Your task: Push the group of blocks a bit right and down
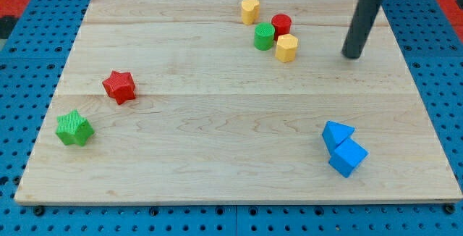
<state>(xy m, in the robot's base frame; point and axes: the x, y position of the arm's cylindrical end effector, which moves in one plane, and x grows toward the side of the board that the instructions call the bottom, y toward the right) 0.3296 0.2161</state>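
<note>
A group of blocks sits near the view's top, right of centre: a yellow heart-like block, a red cylinder, a green cylinder and a yellow hexagonal block. The red, green and yellow hexagonal blocks touch or nearly touch; the yellow heart stands slightly apart at upper left. My tip rests on the wooden board, to the right of the group and clear of it by a wide gap.
A red star and a green star lie at the view's left. Two blue blocks, a triangle and a cube, touch at lower right. A blue pegboard surrounds the board.
</note>
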